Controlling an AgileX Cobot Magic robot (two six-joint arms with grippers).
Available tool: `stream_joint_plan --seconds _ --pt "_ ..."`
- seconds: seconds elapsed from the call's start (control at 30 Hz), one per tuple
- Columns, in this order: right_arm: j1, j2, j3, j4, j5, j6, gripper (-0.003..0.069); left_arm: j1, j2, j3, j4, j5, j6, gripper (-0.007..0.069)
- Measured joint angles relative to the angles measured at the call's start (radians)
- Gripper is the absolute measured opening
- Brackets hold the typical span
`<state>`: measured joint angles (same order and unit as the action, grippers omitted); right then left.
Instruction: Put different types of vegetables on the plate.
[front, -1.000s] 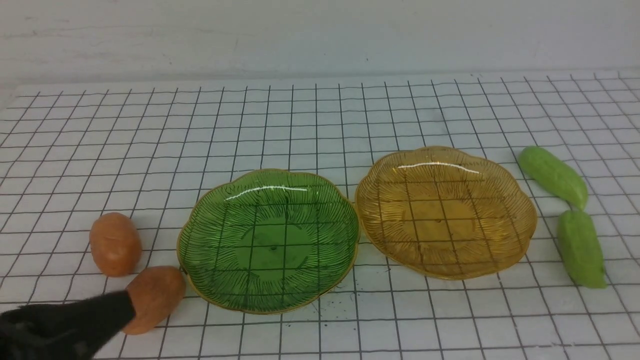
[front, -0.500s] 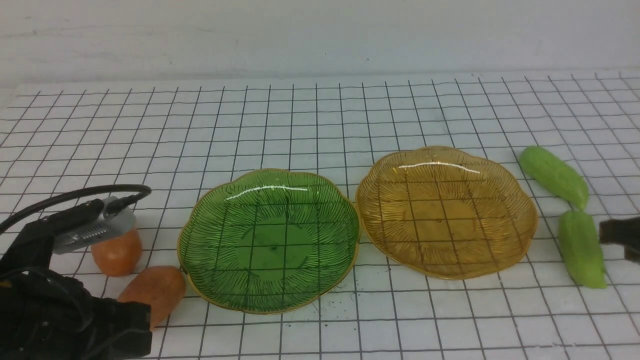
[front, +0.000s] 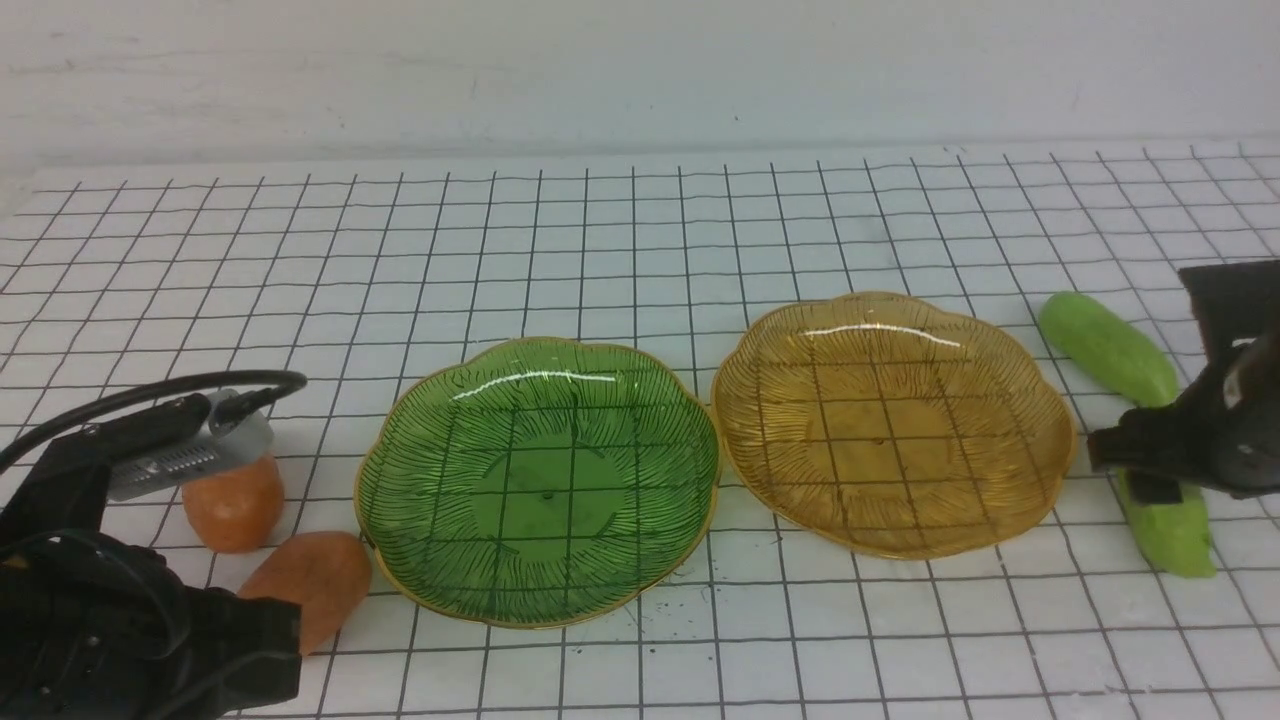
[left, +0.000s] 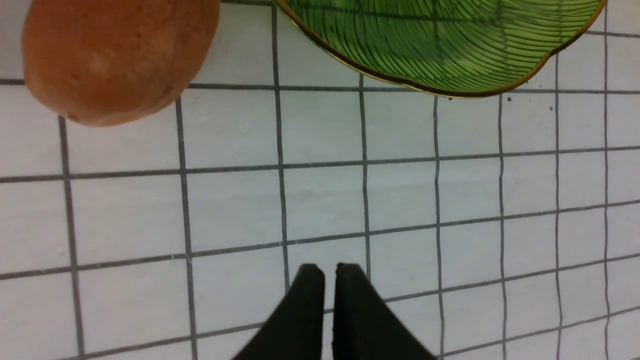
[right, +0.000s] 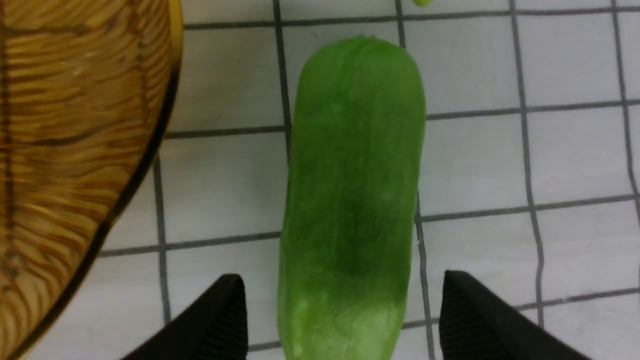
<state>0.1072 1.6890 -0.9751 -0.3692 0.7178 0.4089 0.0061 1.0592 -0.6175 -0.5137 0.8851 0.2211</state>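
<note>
Two orange-brown potatoes (front: 232, 508) (front: 308, 585) lie left of the green plate (front: 400, 560). Two light-green cucumbers lie right of the amber plate (front: 1050, 470): a far one (front: 1105, 348) and a near one (front: 1172, 535). My left gripper (left: 322, 272) is shut and empty over bare grid, a short way from the near potato (left: 115, 55) and the green plate's rim (left: 450, 85). My right gripper (right: 341, 277) is open, with one finger (right: 220, 315) on each side of the near cucumber (right: 355, 190), not closed on it. Both plates are empty.
The white grid mat (front: 640, 250) covers the table up to the back wall. My left arm (front: 110, 620) fills the front left corner and hides part of both potatoes. My right arm (front: 1215, 440) covers the near cucumber's far end. The amber plate's rim (right: 150, 150) lies close beside the right gripper.
My right arm has come in from the right edge and now stands over the near cucumber. My left arm came down beside the potatoes, then held still.
</note>
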Motion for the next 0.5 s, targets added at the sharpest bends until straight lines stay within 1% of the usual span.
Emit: stream_joint_plan --seconds 0.23,0.3,0.4,0.43,0.5 --pt "0.000 0.110 -0.003 -0.074 -0.006 0.043 0.0479 0.000 0.000 0.000 0.000 0.000 0.000 0.0013" --pt "0.000 0.122 -0.005 -0.078 -0.007 0.047 0.0452 0.000 0.000 0.000 0.000 0.000 0.000 0.0013" --pt "0.000 0.122 -0.005 -0.082 0.006 0.048 0.0373 0.000 0.000 0.000 0.000 0.000 0.000 0.0013" --pt "0.000 0.120 -0.005 -0.087 0.013 0.048 0.0362 0.000 0.000 0.000 0.000 0.000 0.000 0.0013" --pt "0.000 0.106 -0.007 -0.105 0.043 0.048 0.0366 0.000 0.000 0.000 0.000 0.000 0.000 0.0013"
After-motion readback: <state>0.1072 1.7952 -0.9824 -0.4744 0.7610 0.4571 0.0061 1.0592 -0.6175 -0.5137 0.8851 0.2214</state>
